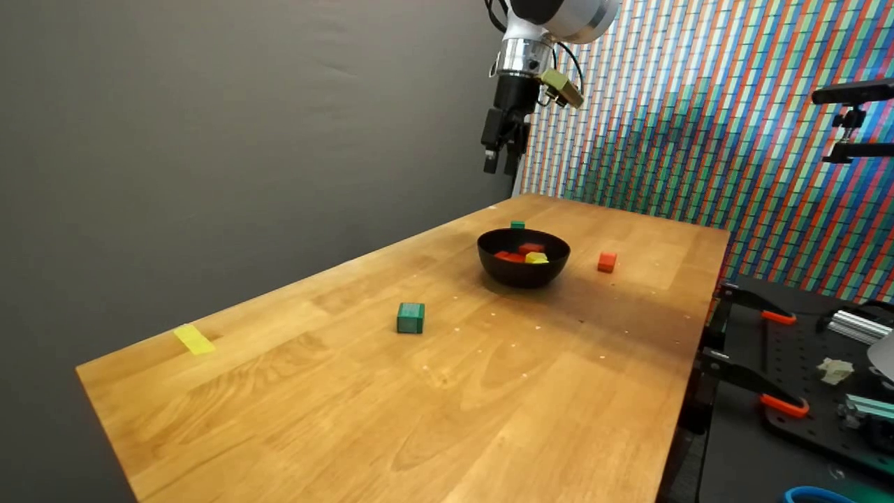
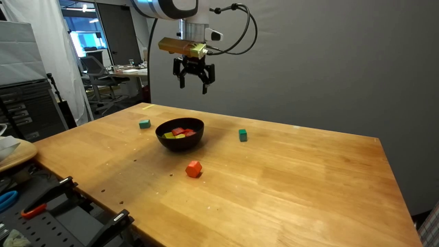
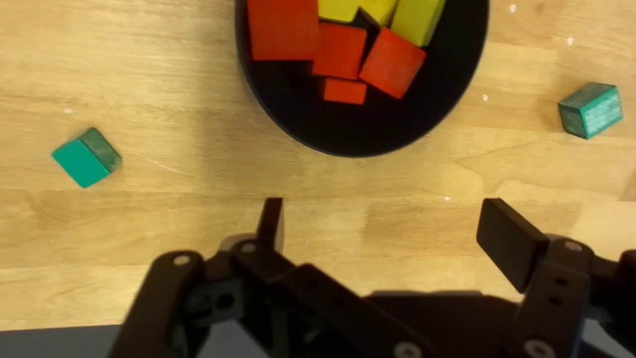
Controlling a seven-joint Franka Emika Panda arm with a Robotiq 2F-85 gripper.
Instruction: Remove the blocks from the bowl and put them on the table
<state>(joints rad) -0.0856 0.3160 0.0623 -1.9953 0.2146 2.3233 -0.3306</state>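
wrist view: bowl cropped at top | in an exterior view: bowl partly hides green block

White arm, black gripper, and yep, a gold box
Shiny silver collar, black patch on the white, black cables looping off the box, and the gripper's all chunky links with round silvery screws.

I can read no text, label, brand, number or sign in any of the views. In an exterior view, at the near left, two black clamps each bear a small pale patch (whether it is lettering, I cannot tell at this size).
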